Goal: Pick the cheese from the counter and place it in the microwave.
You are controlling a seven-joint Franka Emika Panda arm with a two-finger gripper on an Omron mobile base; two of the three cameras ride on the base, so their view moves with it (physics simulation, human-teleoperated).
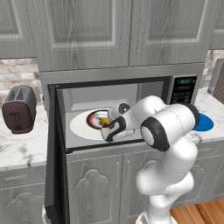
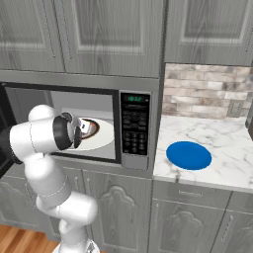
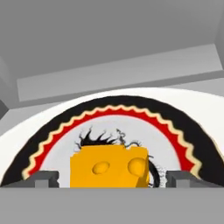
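Note:
The microwave (image 1: 186, 89) stands with its black door (image 1: 54, 157) swung open to the left. On its white turntable (image 1: 81, 124) lies a patterned plate (image 3: 179, 131) with a black and red rim. The yellow-orange cheese (image 3: 109, 168) rests on that plate, and a bit of it shows beside the hand in the left base view (image 1: 105, 121). My gripper (image 3: 112, 180) reaches into the microwave cavity, open, with one fingertip on each side of the cheese and a small gap at both sides. From the right the gripper (image 2: 87, 129) is over the plate (image 2: 96, 129).
A dark-red toaster (image 1: 19, 109) stands on the marble counter (image 1: 19, 151) left of the open door. A flat blue plate (image 2: 189, 155) lies on the counter (image 2: 227, 133) right of the microwave. Grey cabinets hang above and stand below.

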